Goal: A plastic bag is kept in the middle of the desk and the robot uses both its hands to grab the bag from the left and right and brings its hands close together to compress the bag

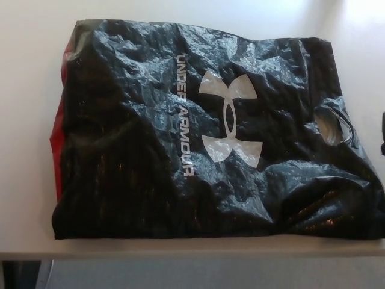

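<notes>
A crumpled black plastic bag (204, 132) lies mid-bench (27, 120), untouched. A sliver of the right robot hand (382, 132) shows at the edge, state unreadable; left unseen. Both should press inward evenly.

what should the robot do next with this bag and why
Probably bring both hands in toward the bag's left and right sides. The black plastic bag lies flat and uncompressed on the desk. Only a dark sliver, likely the right robot hand, shows at the picture's right edge, not touching the bag; the left robot hand is out of view.
</notes>
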